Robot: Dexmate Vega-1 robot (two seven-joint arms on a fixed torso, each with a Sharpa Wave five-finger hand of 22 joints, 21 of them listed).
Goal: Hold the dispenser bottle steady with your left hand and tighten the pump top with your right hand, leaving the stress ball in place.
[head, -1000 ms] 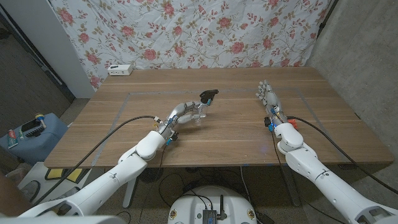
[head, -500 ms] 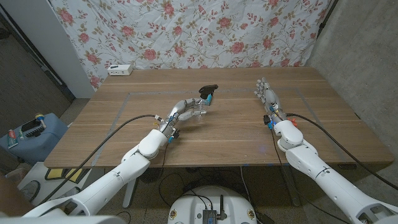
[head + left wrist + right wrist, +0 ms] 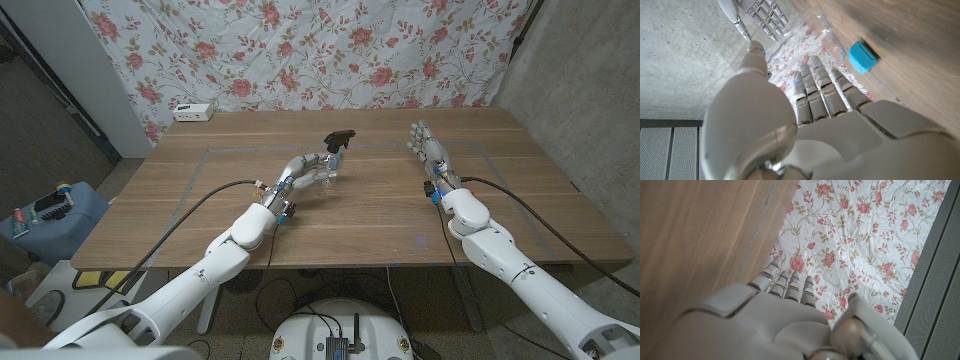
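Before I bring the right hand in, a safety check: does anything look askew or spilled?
Mildly. The clear dispenser bottle held by the left hand seems to lean rather than stand upright, with its black pump top tipped toward the right hand, which waits apart, open. No spill is visible.

We see a matt, grained wooden table (image 3: 400, 215), a clear plastic dispenser bottle (image 3: 325, 178) with a black plastic pump top (image 3: 338, 139), glossy white plastic shells on both arms, metallic-looking fingers (image 3: 822, 90), and a flowered cloth backdrop (image 3: 320, 50).
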